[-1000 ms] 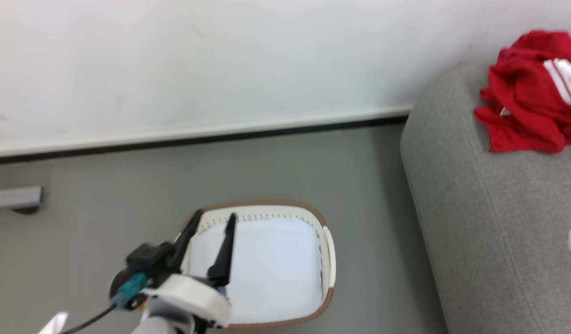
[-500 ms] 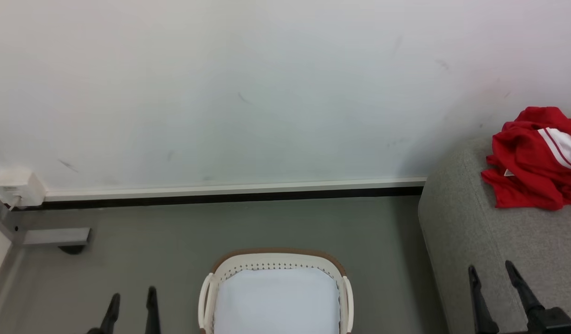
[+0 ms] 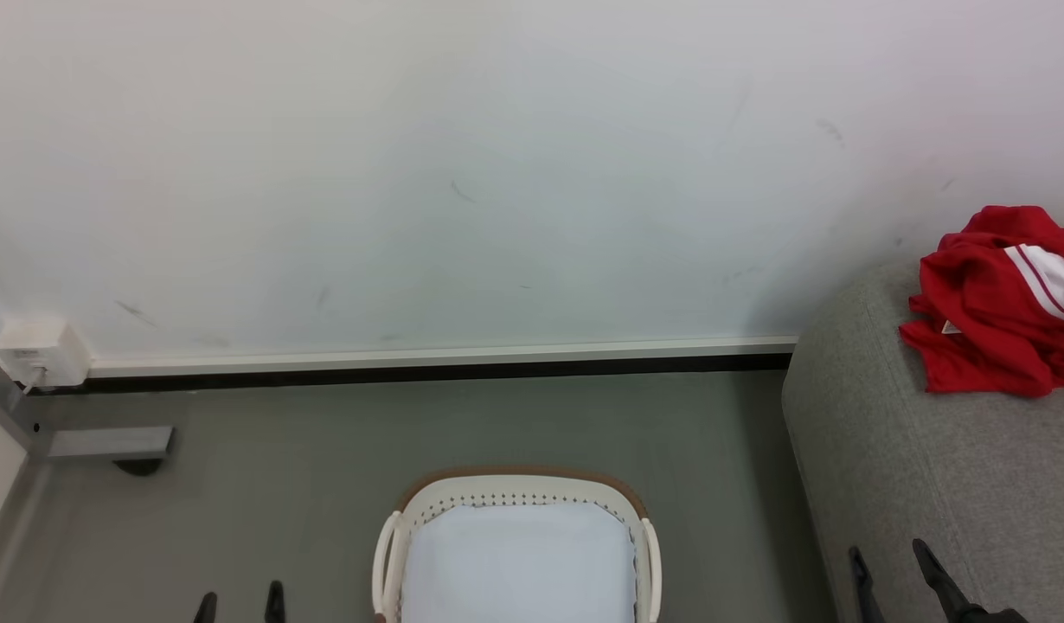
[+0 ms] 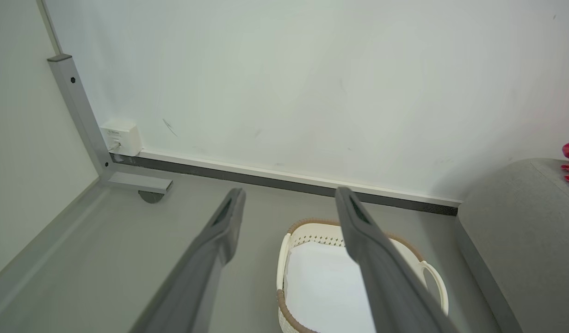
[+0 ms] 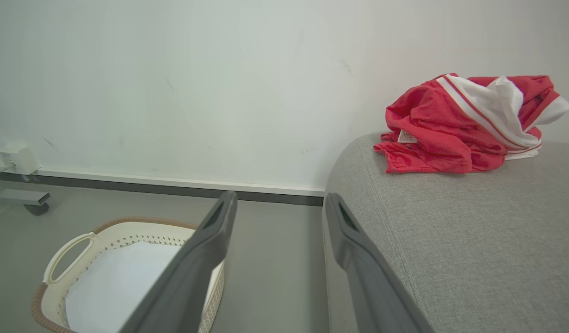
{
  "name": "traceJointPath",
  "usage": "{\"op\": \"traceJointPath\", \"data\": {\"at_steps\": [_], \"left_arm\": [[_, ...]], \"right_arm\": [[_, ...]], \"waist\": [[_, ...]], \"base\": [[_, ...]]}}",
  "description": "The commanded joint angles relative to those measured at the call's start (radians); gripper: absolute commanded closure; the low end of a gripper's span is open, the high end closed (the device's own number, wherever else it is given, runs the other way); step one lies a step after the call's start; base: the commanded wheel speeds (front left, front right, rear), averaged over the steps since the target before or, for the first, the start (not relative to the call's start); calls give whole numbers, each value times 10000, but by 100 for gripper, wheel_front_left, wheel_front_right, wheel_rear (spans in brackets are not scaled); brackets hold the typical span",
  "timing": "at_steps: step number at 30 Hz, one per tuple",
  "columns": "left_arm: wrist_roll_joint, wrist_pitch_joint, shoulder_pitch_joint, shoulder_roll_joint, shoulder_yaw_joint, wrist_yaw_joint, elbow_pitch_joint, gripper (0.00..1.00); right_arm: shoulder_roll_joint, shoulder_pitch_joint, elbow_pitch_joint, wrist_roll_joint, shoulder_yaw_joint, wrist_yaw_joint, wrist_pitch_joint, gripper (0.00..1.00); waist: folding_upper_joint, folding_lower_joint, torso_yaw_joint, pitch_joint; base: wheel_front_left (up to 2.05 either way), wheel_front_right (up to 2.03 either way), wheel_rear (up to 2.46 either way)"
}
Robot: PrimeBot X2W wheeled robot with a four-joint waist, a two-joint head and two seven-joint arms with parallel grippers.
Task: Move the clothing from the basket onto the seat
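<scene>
The red jersey [image 3: 999, 303] with white striped panels lies crumpled on the light-grey seat [image 3: 930, 484] at the far right, by the wall; it also shows as the jersey [image 5: 465, 125] on the seat [image 5: 474, 240] in the right wrist view. The cream basket [image 3: 515, 510] with a brown rim stands on the floor at bottom centre, holding a plain white liner [image 3: 519, 562]. My left gripper [image 3: 240, 601] is open at the bottom left, left of the basket [image 4: 291, 240]. My right gripper [image 3: 888, 558] is open at the bottom right, over the seat's front edge.
A white wall with a dark baseboard [image 3: 428, 372] runs across the back. A grey metal frame foot [image 3: 108, 443] and a white wall box [image 3: 41, 350] sit at the left. Grey floor [image 3: 324, 450] lies between basket and seat.
Since a second ago the camera has tilted up and both arms have drawn back. Over the last half second both grippers sank lower toward the bottom edge, empty.
</scene>
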Motion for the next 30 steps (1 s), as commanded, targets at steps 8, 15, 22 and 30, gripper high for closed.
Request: {"op": "traceJointPath", "data": {"at_steps": [8, 15, 22, 30], "left_arm": [[488, -4, -142, -102, 248, -144, -189, 0], [268, -5, -146, -109, 61, -60, -230, 0], [193, -5, -75, -110, -93, 24, -169, 0], [203, -5, -140, -110, -81, -60, -60, 0]], "right_arm": [[-13, -96, 273, 71, 64, -29, 7, 0], [-13, -211, 318, 52, 54, -29, 7, 0], [-12, -222, 250, -12, -13, -29, 7, 0], [-12, -271, 193, -49, -95, -29, 7, 0]], "waist": [[0, 0, 22, -20], [0, 0, -25, -32], [0, 0, -58, -62], [0, 0, -68, -52]], "base": [[0, 0, 0], [0, 0, 0], [0, 0, 0], [0, 0, 0]]}}
